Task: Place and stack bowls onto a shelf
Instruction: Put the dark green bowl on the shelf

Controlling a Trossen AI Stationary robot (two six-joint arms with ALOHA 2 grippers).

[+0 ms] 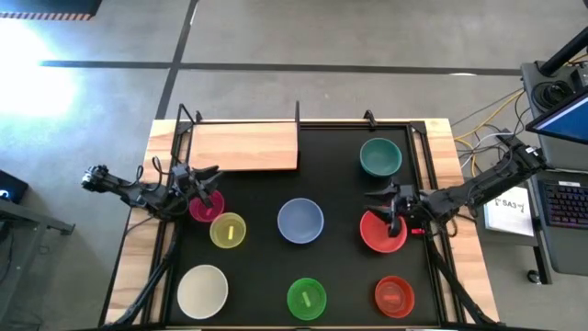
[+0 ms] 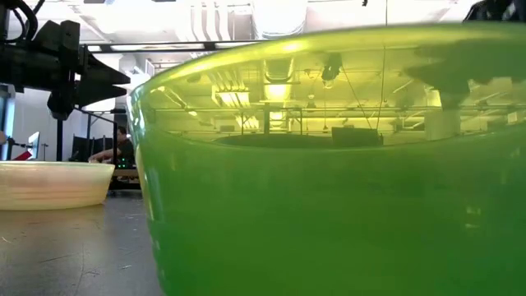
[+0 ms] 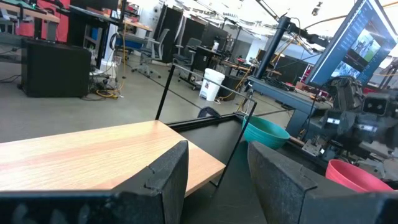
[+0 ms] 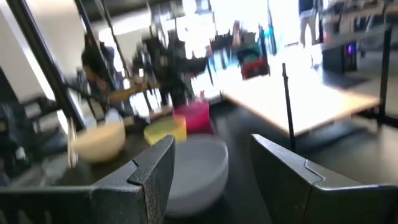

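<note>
In the high view the wooden shelf (image 1: 243, 145) stands at the table's far left with no bowl on it. The magenta (image 1: 206, 208), yellow (image 1: 228, 230), blue-grey (image 1: 300, 221), teal (image 1: 380, 157), large red (image 1: 383, 233), small red (image 1: 393, 296), green (image 1: 306, 298) and cream (image 1: 202, 291) bowls all sit upright on the black table. My left gripper (image 1: 209, 176) is open, raised over the magenta bowl's far rim next to the shelf (image 3: 93, 155). My right gripper (image 1: 378, 196) is open above the large red bowl's far-left rim and faces the blue-grey bowl (image 4: 196, 171).
The green bowl (image 2: 329, 164) fills most of the low view, with the cream bowl (image 2: 49, 185) to its left. Thin black posts rise at the shelf's corners (image 3: 163, 93). A laptop and cables sit beyond the table's right edge (image 1: 560, 175).
</note>
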